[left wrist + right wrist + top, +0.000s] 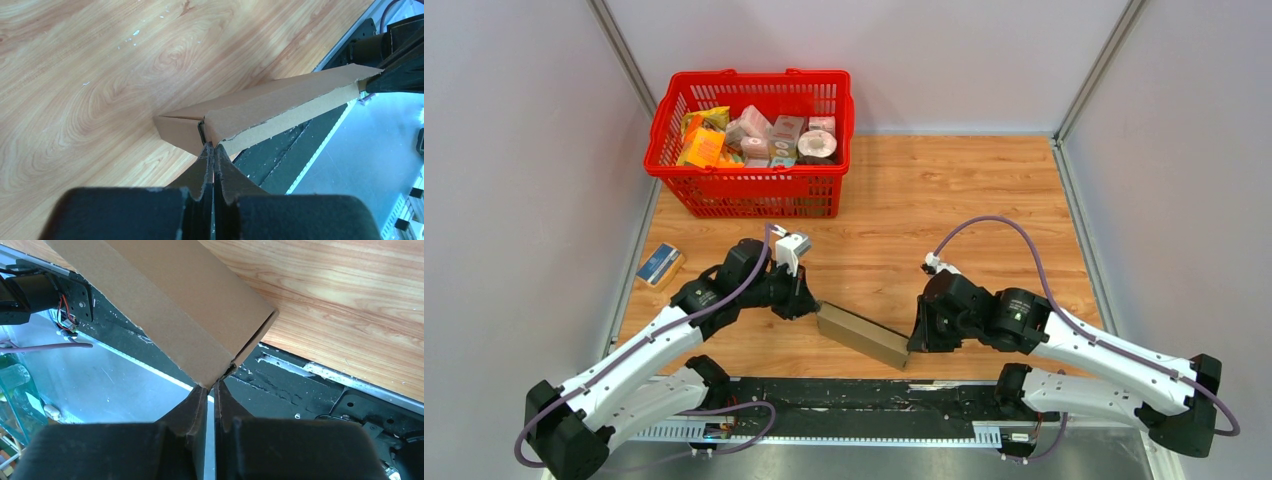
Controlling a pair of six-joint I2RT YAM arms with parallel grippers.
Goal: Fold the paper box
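Note:
The paper box (pixel 862 335) is plain brown cardboard folded into a long, flattish shape. It lies slantwise between my two grippers near the table's front edge. My left gripper (pixel 812 303) is shut on the box's left end. In the left wrist view the fingertips (pixel 213 146) pinch a cardboard edge, and the box (pixel 280 100) runs away to the right. My right gripper (pixel 914 345) grips the right end. In the right wrist view its jaws (pixel 211 386) close on the lower corner of the box (pixel 175 305), which hangs over the black rail.
A red basket (pixel 754 192) full of printed grocery packs stands at the back left. A small blue-and-tan packet (pixel 660 264) lies near the left wall. The black base rail (pixel 854 395) runs along the front edge, just below the box. Grey walls close in both sides.

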